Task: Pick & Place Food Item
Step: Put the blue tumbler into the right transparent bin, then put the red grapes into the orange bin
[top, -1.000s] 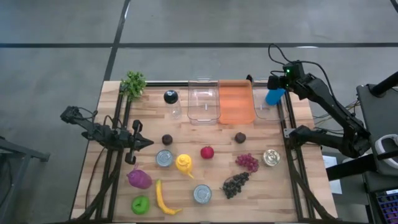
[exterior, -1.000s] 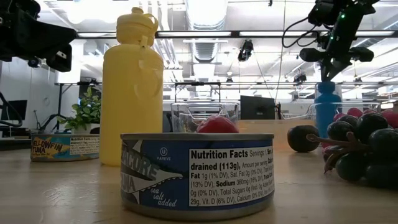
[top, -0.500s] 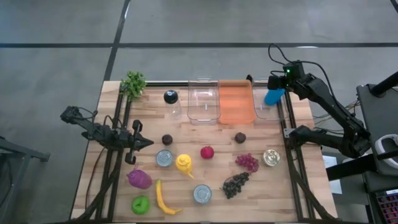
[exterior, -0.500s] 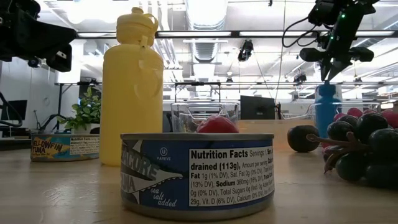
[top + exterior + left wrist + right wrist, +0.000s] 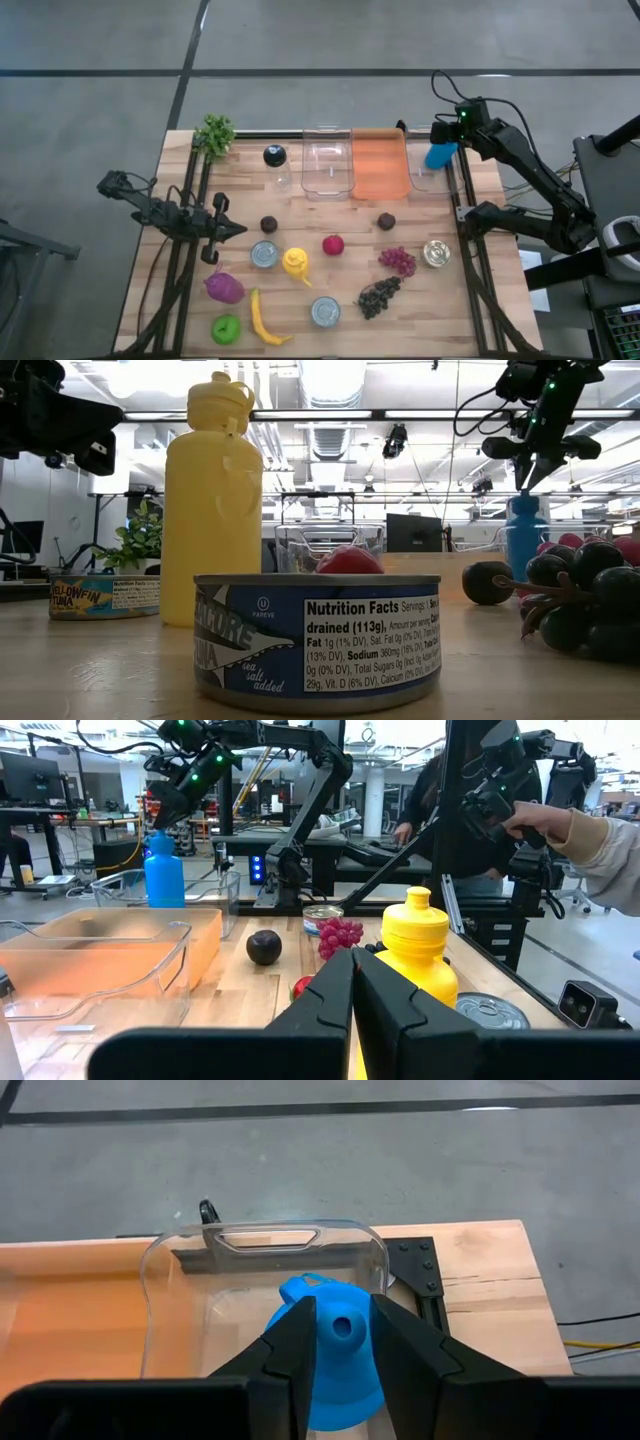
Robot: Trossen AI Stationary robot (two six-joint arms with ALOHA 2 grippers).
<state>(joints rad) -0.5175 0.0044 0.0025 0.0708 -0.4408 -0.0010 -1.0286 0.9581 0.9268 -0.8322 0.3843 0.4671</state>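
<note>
Found nearest, at the table's (image 5: 450, 300) front edge, a tuna can (image 5: 316, 640), a banana and a green apple, all untouched. Found farther in, over the left side, the left gripper (image 5: 218, 245), waiting with its fingers pressed together on nothing.

Found at the far right corner the task's thing: a blue bottle (image 5: 438, 155), standing upright inside the clear bin (image 5: 260, 1240), just beside the orange bin (image 5: 380, 165). Judged it a light, hollow plastic toy: stiff enough for a firm pinch, smooth enough to slip, tall and narrow enough to tip if nudged sideways. Judged the narrow neck just under the cap the best hold, taken from straight above, since the shoulder below would stop it sliding out.

Found the right gripper (image 5: 440, 135) directly over that bottle, arm reached out long toward the far edge and wrist turned down at a slant. Saw its fingers (image 5: 295, 1340) a little apart, one on each side of the cap from the wrist view, tips just above the cap from the low view. Saw no clamp on it. Judged the bottle placed, resting on the bin's floor.
</note>
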